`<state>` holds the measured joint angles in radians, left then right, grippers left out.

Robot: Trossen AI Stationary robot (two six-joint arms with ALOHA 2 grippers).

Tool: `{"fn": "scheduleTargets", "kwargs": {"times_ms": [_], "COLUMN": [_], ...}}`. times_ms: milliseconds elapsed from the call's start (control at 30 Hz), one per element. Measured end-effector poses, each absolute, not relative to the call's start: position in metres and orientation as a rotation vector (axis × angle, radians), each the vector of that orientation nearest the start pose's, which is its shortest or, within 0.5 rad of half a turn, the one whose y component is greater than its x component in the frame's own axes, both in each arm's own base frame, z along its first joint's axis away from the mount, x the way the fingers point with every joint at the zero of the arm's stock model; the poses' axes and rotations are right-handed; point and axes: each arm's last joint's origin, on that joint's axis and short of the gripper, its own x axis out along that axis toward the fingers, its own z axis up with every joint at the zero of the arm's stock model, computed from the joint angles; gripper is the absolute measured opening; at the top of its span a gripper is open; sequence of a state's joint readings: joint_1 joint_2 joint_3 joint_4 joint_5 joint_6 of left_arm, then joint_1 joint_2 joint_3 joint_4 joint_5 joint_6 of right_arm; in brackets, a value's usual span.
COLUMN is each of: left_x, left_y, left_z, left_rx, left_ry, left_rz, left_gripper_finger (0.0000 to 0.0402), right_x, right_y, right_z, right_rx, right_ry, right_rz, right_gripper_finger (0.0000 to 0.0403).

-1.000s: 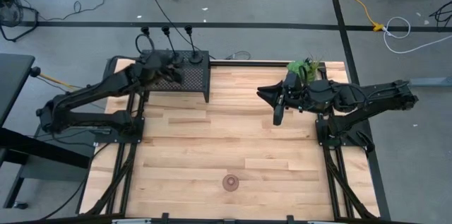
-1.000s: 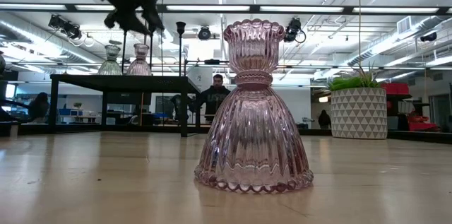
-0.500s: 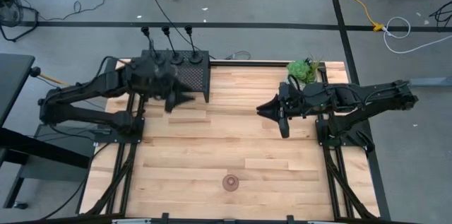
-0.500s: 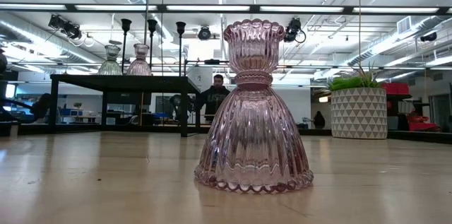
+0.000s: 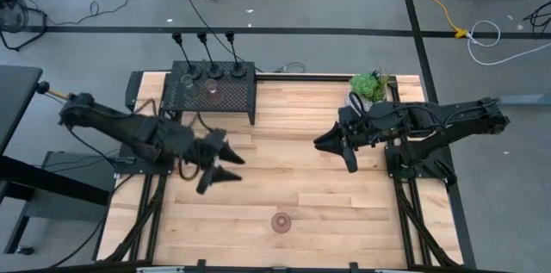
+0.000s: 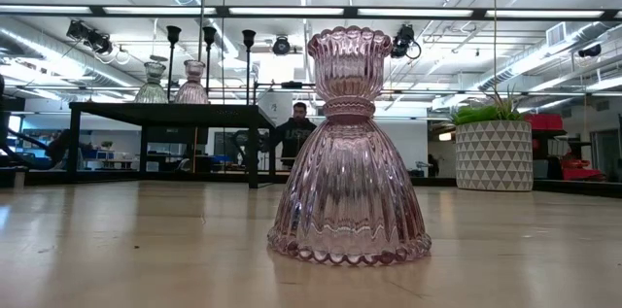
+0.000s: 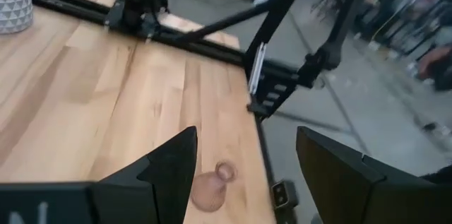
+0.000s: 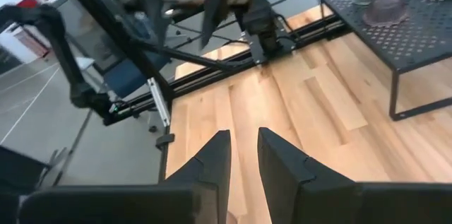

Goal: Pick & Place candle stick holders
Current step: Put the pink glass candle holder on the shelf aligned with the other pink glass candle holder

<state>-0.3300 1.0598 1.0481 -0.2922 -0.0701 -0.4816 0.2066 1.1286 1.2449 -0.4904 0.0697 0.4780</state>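
Note:
A pinkish glass holder stands upright on its base on the table near the front edge; it fills the low view. Three black holders, a pale green glass one and a pinkish one stand on the black mesh box at the far left. My left gripper is open and empty above the table, left of and beyond the front holder, which shows between its fingers. My right gripper hangs shut and empty above the table's right half.
A green plant in a white patterned pot stands at the far right. Bare wood lies between the mesh box and the front holder. A person shows in the room beyond the table.
My left gripper has swung off the mesh box toward the table's near edge and somewhat right, dropping out of the low view's top. My right gripper has drifted a little toward the near edge. The holders have stayed in place.

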Motion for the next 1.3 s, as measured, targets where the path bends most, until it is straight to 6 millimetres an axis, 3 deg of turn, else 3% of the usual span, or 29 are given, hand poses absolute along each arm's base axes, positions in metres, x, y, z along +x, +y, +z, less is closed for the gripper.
{"fn": "scheduleTargets", "kwargs": {"times_ms": [267,433,567,800,1167,1300], "left_x": [0.234,0.24,0.245,0.247,0.246,0.246], "left_y": [-0.128,-0.146,-0.148,-0.144,-0.144,-0.144], "left_z": [0.327,0.312,0.31,0.31,0.311,0.311], "left_rx": [-0.391,-0.392,-0.429,-0.429,-0.414,-0.395], "left_ry": [0.488,0.512,0.474,0.437,0.441,0.441], "left_rz": [-0.156,-0.107,-0.039,0.032,0.021,0.017], "left_gripper_finger": [0.0243,0.0243,0.0243,0.0243,0.0243,0.0243], "right_x": [0.234,0.241,0.251,0.265,0.279,0.286], "right_y": [0.047,0.053,0.07,0.118,0.173,0.184], "right_z": [0.384,0.374,0.36,0.329,0.287,0.277], "right_rx": [0.455,0.455,0.412,0.357,0.433,0.47], "right_ry": [0.424,0.489,0.568,0.725,0.812,0.799], "right_rz": [0.026,0.092,0.167,0.272,0.183,0.165], "right_gripper_finger": [0.0071,0.0071,0.0071,0.0071,0.0072,0.0095]}}
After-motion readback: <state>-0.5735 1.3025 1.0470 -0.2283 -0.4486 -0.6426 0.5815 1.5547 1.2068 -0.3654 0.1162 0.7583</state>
